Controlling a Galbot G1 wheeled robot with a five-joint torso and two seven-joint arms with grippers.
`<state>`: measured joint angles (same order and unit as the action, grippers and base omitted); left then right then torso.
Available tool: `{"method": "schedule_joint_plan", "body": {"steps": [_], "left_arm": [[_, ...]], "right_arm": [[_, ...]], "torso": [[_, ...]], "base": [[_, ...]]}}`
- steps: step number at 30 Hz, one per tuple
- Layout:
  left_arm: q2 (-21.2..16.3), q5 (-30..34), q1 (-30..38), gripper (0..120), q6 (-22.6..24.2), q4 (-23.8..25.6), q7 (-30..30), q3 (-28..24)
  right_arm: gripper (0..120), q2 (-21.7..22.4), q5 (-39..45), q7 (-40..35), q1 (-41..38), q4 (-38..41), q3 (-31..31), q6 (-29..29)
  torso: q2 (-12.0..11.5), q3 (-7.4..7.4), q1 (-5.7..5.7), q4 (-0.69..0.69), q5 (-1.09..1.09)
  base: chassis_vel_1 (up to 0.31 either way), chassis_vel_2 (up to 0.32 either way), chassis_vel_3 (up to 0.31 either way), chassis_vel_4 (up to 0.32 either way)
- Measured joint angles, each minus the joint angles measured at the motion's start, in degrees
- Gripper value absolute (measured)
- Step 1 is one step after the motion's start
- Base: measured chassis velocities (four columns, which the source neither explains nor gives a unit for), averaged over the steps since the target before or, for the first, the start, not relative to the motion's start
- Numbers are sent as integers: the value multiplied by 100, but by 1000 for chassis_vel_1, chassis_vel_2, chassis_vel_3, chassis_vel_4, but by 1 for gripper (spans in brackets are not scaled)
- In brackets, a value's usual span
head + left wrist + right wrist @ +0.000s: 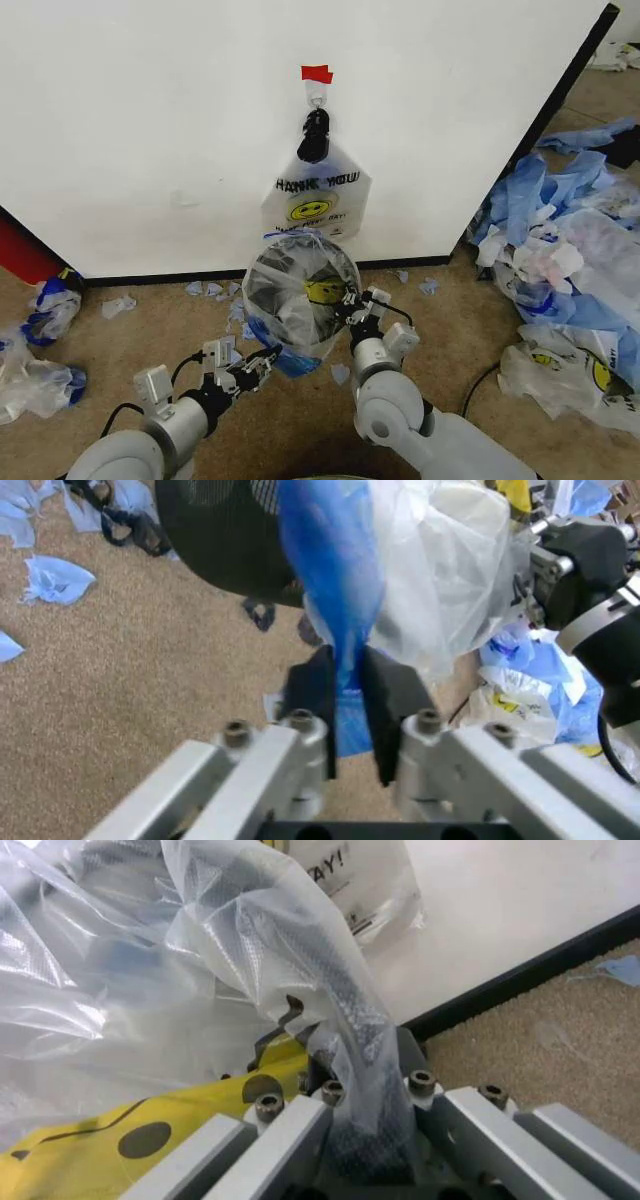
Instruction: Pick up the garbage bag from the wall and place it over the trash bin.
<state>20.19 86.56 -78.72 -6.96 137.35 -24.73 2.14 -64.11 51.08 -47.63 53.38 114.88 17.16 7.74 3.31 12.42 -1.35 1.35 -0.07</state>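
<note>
Left gripper (348,705), low centre, pinches the bag's (300,290) blue trim; right gripper (345,1087) clenches clear film over the bin (285,295) rim, mid-frame. Judged best: pull both edges down evenly, without tearing, until the rim is covered.

THANK YOU bag (316,203) w/ black clip (314,135) under red tape (317,73); plastic bag heap (568,250) at right.

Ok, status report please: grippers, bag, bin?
Left gripper shut on bag, blue handle. Right gripper shut on bag at bin rim. Bag draped over bin. Nothing blocking.
</note>
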Motion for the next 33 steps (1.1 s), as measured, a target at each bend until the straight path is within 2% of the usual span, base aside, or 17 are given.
{"method": "schedule_joint_plan", "body": {"steps": [4,16,33], "left_arm": [[18,-47,-27,0,-27,-48,23,0],[112,-223,-115,0,-83,-241,81,-5],[394,-631,-214,0,-154,-910,196,-272]], "right_arm": [[0,-17,37,-17,19,28,-10,0],[0,-74,305,-100,137,253,-47,-3],[0,-122,440,-173,397,497,24,-38]], "torso": [[0,0,0,0,0],[0,0,0,0,0],[0,0,0,0,0]], "base": [[0,0,0,0],[0,0,0,0],[0,0,0,0]]}}
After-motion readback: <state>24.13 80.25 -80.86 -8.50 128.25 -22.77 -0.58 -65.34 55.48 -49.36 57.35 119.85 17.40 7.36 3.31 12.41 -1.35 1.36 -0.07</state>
